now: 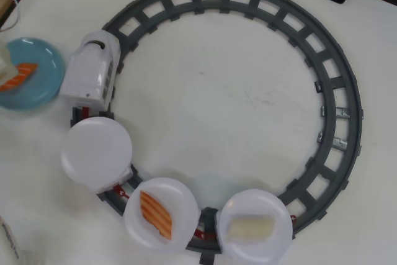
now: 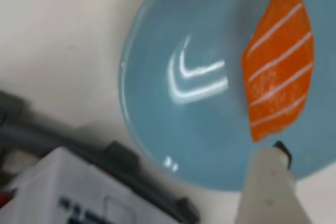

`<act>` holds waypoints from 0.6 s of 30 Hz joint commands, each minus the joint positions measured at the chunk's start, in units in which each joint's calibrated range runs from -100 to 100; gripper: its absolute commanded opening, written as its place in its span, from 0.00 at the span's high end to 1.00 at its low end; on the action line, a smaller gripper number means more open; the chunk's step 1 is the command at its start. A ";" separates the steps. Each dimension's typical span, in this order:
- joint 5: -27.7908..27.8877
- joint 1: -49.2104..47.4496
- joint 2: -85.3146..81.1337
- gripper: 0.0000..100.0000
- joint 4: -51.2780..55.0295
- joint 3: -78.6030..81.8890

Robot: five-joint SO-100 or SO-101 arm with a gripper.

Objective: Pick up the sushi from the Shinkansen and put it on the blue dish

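Pincer [image 2: 270, 153] finger tip beside sushi [image 2: 278, 59] | sushi on blue dish [image 2: 173, 145] | pincer state: cannot tell

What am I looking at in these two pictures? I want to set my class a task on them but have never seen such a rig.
One picture looks straight down on a white table; the other comes from a camera riding on a small robot arm's wrist. A grey ring track carries a white toy train pulling three round white plates: the first empty, the second with a salmon sushi, the third with a pale piece. Left of the train sits a blue dish with another salmon sushi on it. The pale finger at the wrist picture's bottom edge is part of the gripper; whether it is open cannot be told.
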 commanded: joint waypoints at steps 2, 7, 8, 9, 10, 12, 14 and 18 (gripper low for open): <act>-3.52 2.24 -3.11 0.75 4.53 -13.10; -7.49 4.27 -7.75 0.75 4.53 -15.35; -7.96 4.27 -9.00 0.75 4.53 -14.54; -8.28 4.27 -10.33 0.75 4.53 -13.28; -8.49 4.27 -11.98 0.75 4.53 -11.47; -8.54 4.18 -15.72 0.75 4.53 -5.70; -8.54 4.18 -20.28 0.75 4.53 2.14; -8.54 4.27 -31.15 0.75 3.60 17.92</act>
